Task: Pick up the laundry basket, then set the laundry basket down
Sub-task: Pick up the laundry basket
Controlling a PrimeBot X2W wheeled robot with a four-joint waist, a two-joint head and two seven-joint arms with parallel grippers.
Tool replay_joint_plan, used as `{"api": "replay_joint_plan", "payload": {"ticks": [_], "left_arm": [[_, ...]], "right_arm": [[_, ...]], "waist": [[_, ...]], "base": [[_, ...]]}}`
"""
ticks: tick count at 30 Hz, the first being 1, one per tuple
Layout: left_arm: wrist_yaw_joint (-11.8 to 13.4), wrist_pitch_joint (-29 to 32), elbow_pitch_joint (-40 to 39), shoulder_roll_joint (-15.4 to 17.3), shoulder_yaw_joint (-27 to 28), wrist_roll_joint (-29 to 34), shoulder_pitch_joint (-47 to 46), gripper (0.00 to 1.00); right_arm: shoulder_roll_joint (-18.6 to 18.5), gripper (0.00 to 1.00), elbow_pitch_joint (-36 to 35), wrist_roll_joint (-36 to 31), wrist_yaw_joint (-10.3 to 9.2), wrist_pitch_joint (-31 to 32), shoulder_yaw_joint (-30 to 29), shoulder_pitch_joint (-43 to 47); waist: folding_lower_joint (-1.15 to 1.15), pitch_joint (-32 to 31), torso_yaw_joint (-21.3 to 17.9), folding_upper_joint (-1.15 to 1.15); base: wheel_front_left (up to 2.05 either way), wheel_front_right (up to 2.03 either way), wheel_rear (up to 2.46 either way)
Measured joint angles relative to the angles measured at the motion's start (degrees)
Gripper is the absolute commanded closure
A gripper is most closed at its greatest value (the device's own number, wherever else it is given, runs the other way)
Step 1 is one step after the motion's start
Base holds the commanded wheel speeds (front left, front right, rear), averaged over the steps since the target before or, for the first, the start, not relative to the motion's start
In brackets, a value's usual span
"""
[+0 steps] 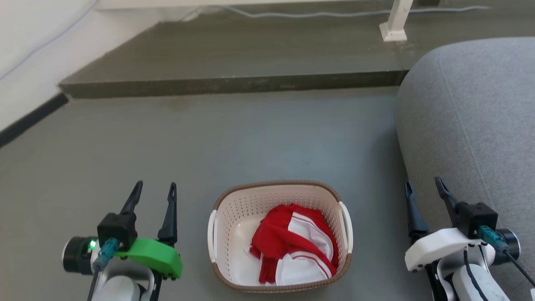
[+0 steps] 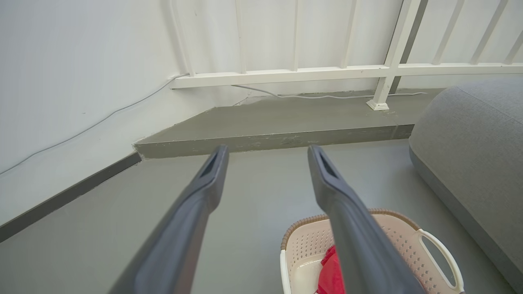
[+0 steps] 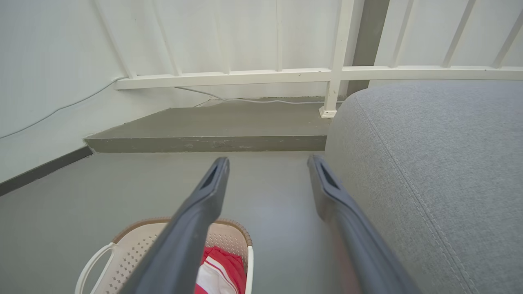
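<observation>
The laundry basket (image 1: pixel 246 207) sits on the grey floor (image 1: pixel 209 142) close in front of the robot, between its two arms, with a raised step (image 1: pixel 234 83) far behind it and a large grey cushion (image 1: pixel 472 125) near its right side but apart from it. A loosely bunched red-and-white garment (image 1: pixel 292 246) lies inside, towards the right. The left claw (image 1: pixel 155 186) hangs to the left of the basket and the right claw (image 1: pixel 422 182) to the right, in front of the cushion. Both are spread and empty, and neither touches the basket. With thin perforated plastic and a single piece of clothing in it, the basket is probably light, and it looks stiff enough to keep its shape, though the walls may flex if squeezed. The smooth plastic looks slippery, so the sides make poor holds. The best places are likely the white loop handles, the left handle (image 1: pixel 211 234) and the right handle (image 1: pixel 347 228), one claw closing on each so the basket rises level. Held by one handle alone, it would probably tilt and the soft garment would slide.
</observation>
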Motion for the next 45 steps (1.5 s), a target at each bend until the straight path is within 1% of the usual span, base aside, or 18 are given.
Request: {"api": "replay_joint_plan", "payload": {"ticks": [11,25,29,33,38,41,45], "left_arm": [[-1.3,0.0,0.5,-0.3,-0.3,-0.2,-5.2,0.0],[-3.6,-0.2,4.2,-0.6,-0.5,-0.8,-13.4,0.0],[-5.3,0.1,5.9,-0.8,-1.7,-0.8,-16.9,0.0],[-6.3,0.6,8.0,-0.8,-2.0,-0.8,-20.5,0.0],[-7.3,1.2,10.5,-1.1,-2.6,-0.8,-26.0,0.0],[-7.8,1.7,12.8,-2.2,-3.3,-0.9,-30.1,0.0],[-8.3,1.7,16.0,-2.5,-3.6,-1.6,-33.2,0.0]], "right_arm": [[0.3,0.0,0.7,-0.2,-0.02,0.0,-1.0,-4.6],[0.5,0.0,2.8,-0.6,-0.09,0.0,-1.6,-12.0],[0.5,0.0,4.4,-0.6,-0.09,0.0,-1.7,-14.3],[0.5,0.0,6.2,-0.8,-0.08,-0.1,-1.5,-17.1],[0.5,0.0,8.8,-1.1,0.01,-0.1,-1.3,-21.1],[0.5,0.0,10.6,-1.2,0.02,-0.1,-1.3,-24.4],[0.5,0.0,12.9,-1.2,0.6,-0.2,-0.7,-27.4]], "waist": [[0.0,8.0,0.4,0.0],[0.0,19.3,1.4,0.0],[0.01,22.6,1.9,0.0],[0.0,25.9,2.4,0.0],[0.01,30.0,3.0,0.0],[0.01,33.3,3.5,0.0],[0.01,36.4,4.0,0.0]], "base": [[0.0,0.0,0.0],[0.0,0.0,0.0],[0.0,0.0,0.0],[0.0,0.0,0.0],[0.0,0.0,0.0],[0.0,0.0,0.0],[0.0,0.0,0.0]]}}
